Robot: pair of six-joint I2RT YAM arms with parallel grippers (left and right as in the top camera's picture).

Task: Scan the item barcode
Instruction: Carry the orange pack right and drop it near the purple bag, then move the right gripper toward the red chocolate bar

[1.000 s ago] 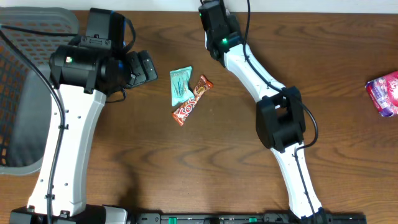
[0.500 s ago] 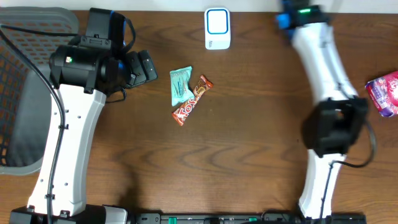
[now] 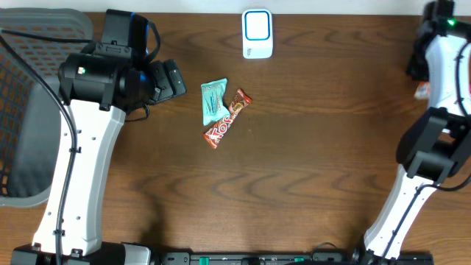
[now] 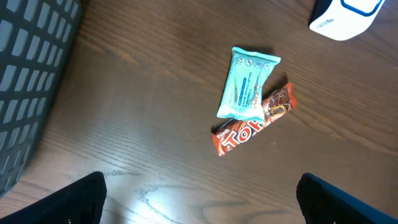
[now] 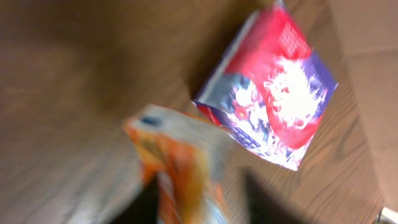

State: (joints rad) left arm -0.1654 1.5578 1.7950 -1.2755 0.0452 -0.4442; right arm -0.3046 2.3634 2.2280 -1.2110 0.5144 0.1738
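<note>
Worktop (image 3: 309, 162) with items awaiting scanning. The mint-green packet (image 4: 247, 92) and the brown candy bar (image 4: 254, 120) lie flat and touching at mid-worktop, near the white scanner (image 3: 257, 33) at the far edge. Both appear to be light film-wrapped goods: soft, crinkly and probably slippery. The bar looks the stiffer, best pinched across its narrow width at mid-length. The left pincer (image 4: 200, 180) hovers above them, spread wide and empty, a grey basket (image 3: 22, 110) beside it. The overhead view alone shows both arms and the whole layout, with the right arm (image 3: 441, 55) at the worktop's right edge. The left wrist view alone resolves the wrapper print. The right wrist view, blurred, shows a red-and-purple pouch (image 5: 273, 93) and a nearer orange-and-white packet (image 5: 180, 162). The right pincer is partly spread, but whether it is opening or pinching cannot be told.
</note>
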